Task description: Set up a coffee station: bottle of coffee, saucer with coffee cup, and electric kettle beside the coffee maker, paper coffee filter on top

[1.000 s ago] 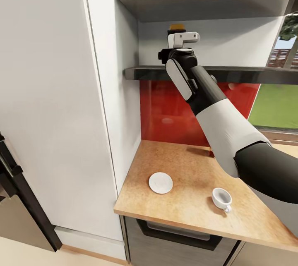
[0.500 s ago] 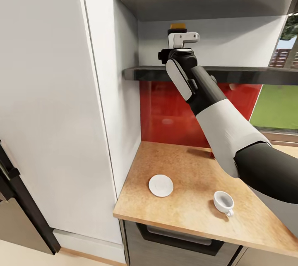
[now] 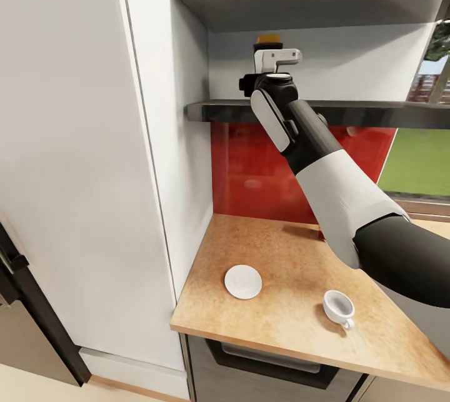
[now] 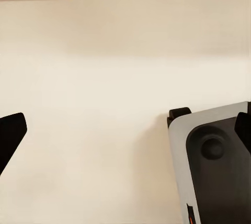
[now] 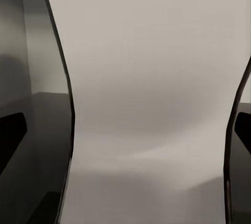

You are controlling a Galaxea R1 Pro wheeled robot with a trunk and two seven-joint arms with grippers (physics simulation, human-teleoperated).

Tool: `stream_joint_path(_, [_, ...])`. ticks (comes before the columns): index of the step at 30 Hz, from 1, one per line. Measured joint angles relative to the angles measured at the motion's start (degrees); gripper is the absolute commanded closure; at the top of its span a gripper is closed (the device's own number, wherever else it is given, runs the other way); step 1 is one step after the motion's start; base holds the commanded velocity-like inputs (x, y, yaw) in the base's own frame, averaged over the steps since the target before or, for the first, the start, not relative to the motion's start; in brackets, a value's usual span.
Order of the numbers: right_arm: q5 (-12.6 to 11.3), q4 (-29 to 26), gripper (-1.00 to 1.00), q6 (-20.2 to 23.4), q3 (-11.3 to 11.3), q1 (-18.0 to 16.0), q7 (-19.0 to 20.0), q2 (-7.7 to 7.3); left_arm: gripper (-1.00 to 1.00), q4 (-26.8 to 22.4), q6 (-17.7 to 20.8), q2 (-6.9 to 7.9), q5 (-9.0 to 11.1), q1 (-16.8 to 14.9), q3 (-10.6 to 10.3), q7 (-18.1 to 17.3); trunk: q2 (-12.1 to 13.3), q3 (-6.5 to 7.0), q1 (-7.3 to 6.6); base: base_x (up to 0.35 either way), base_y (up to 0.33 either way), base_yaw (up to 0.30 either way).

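Observation:
The coffee bottle (image 3: 267, 40) stands on the dark kitchen shelf (image 3: 375, 112); in the head view just its yellow lid and dark neck show above my right wrist. My right arm reaches up to it. In the right wrist view my right gripper (image 5: 125, 130) is open, with the bottle's pale body (image 5: 151, 104) between the spread fingers and a gap on each side. A white saucer (image 3: 243, 281) and a white coffee cup (image 3: 338, 307) sit apart on the wooden countertop (image 3: 281, 239). My left gripper (image 4: 125, 135) hangs open over the beige floor.
A tall white cabinet (image 3: 75, 170) rises at the counter's left end, close beside the shelf niche. A red backsplash (image 3: 250, 164) lies under the shelf and a window (image 3: 419, 158) at the right. My grey base (image 4: 214, 166) shows under the left gripper.
The head camera has shifted slightly, so the whole picture slid a little. The right arm and the bottle hold the same place.

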Motion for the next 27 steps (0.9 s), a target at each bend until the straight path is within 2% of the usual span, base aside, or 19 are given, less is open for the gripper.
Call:
stream_joint_path(13, [0.10, -0.01, -1.00, 0.01, -0.07, 0.01, 0.05, -0.59, -1.00, 0.06, 0.02, -0.05, -0.03, 0.00, -0.05, 0.00, 0.00, 0.00, 0.00, 0.019, 0.000, 0.000])
stream_joint_path(14, [0.08, -0.06, 1.00, 0.01, -0.07, 0.01, 0.05, -0.61, -1.00, 0.07, 0.02, -0.04, -0.03, 0.00, -0.03, 0.00, 0.00, 0.00, 0.00, 0.005, 0.000, 0.000])
stream_joint_path(27, [0.22, -0.17, 1.00, -0.02, -0.06, 0.00, 0.12, -0.65, -1.00, 0.08, 0.02, 0.04, 0.00, 0.00, 0.26, 0.00, -0.01, 0.00, 0.00, 0.001, 0.000, 0.000])
